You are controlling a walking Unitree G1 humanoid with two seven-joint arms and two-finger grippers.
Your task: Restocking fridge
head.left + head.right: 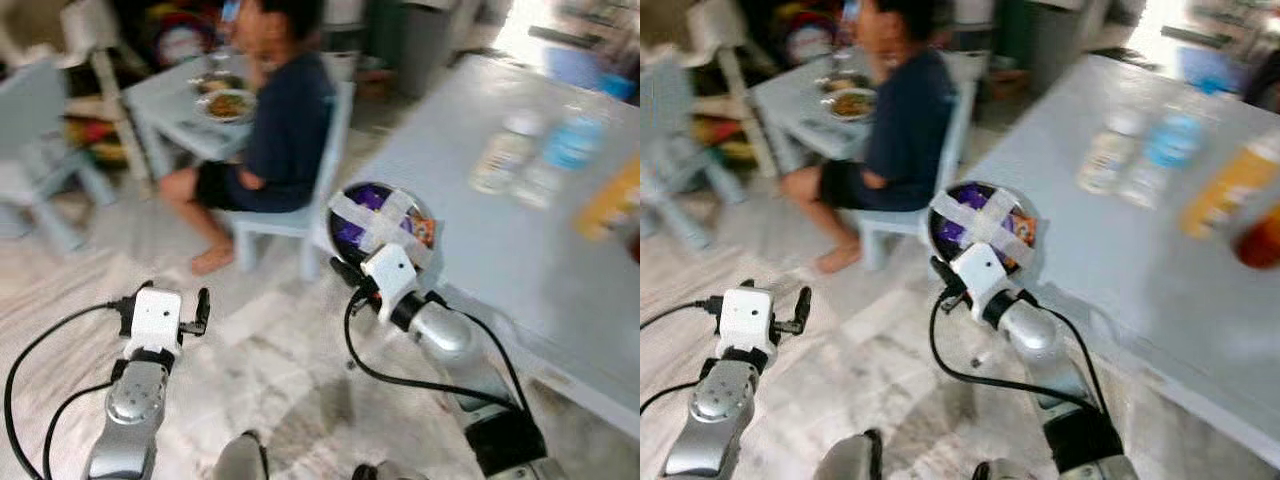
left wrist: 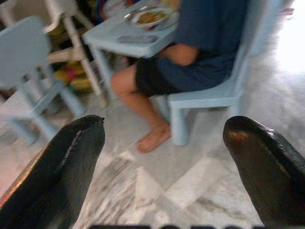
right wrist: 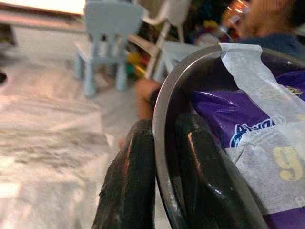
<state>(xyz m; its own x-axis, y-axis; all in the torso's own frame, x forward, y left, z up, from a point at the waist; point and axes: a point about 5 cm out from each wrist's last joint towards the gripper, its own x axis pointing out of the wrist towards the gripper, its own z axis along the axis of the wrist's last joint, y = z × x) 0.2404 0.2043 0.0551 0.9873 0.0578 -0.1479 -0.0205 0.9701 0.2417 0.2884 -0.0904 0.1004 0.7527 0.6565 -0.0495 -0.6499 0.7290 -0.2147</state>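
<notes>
Between the right gripper's (image 3: 164, 176) two black fingers (image 3: 126, 183) sits the thin metal rim of a steel bowl (image 3: 164, 119), one finger outside the wall and one inside, pinched shut on it. The bowl holds a purple snack packet (image 3: 224, 124) strapped in by two crossed strips of white tape (image 1: 385, 222), and it hangs in the air just ahead of that gripper, beside the near edge of a large pale grey table (image 1: 480, 260) that stretches away to the gripper's right. Farther along that tabletop, well beyond the bowl, stand a white-capped bottle (image 1: 507, 150), a clear bottle with a blue label (image 1: 570, 145) and, in the right eye view, an orange bottle (image 1: 1232, 190); all are blurred. The left gripper (image 1: 170, 300) hovers high above the floor, at about the height of the large table's top, with its fingers (image 2: 66, 167) spread wide apart and nothing between them. Below both grippers lies a floor of pale marbled tiles (image 1: 270, 370). Ahead of the left gripper a person in a dark blue shirt (image 1: 285, 120) sits barefoot on a small light blue chair (image 1: 300, 215) at a low light blue table (image 1: 185, 110) bearing a plate of food (image 1: 228, 104). Another small blue chair (image 1: 40, 150) stands farther to the left of that gripper, near a white chair frame (image 2: 71, 24) and a clutter of colourful things too blurred to identify.
</notes>
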